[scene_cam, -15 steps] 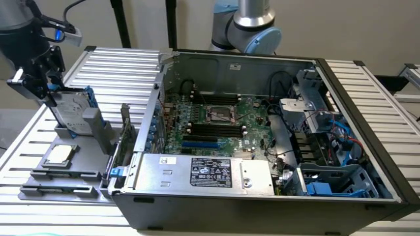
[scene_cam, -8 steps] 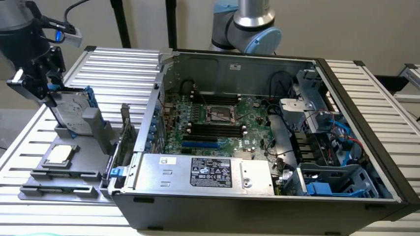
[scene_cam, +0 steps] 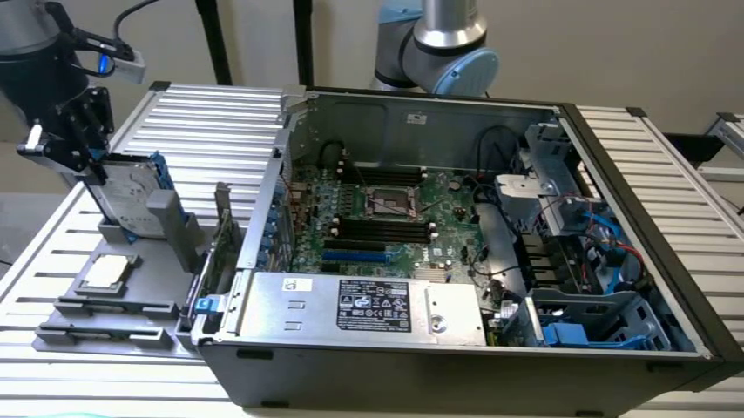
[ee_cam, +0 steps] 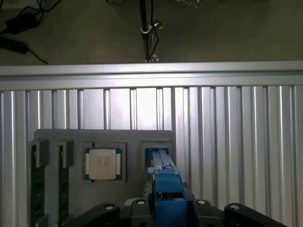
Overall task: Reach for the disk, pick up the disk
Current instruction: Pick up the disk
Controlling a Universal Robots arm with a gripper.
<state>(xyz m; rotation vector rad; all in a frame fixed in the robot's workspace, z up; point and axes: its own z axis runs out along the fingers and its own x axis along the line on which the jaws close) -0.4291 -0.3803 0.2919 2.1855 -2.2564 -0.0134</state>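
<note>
At the exterior view's left, the gripper (scene_cam: 84, 164) hangs at the upper edge of the disk (scene_cam: 125, 198). The disk stands on edge in a slot of the grey holder tray (scene_cam: 70, 335) on the ribbed metal table (scene_cam: 233, 113) — its blue rail faces the computer. The gripper's black body straddles the top of the disk, touching it. It has closed on the disk.

In the same tray, nearer the camera, a square silver chip (scene_cam: 104, 273) lies flat in its own recess. The wrist view, looking straight down, shows the tray more plainly. Two green memory modules (ee_cam: 35, 187) stand in narrow slots, and the chip sits between them and the disk's slot. The disk appears edge-on as a blue strip running under the gripper.

Further right, the exterior view takes in the open computer case (scene_cam: 465, 374). A motherboard (scene_cam: 384, 209) lies on its floor, and a silver labelled power-supply box (scene_cam: 361, 305) runs along the near wall. Blue drive brackets (scene_cam: 570, 335) sit in the near right corner. A robot arm joint (scene_cam: 436, 43) rises behind the case.
</note>
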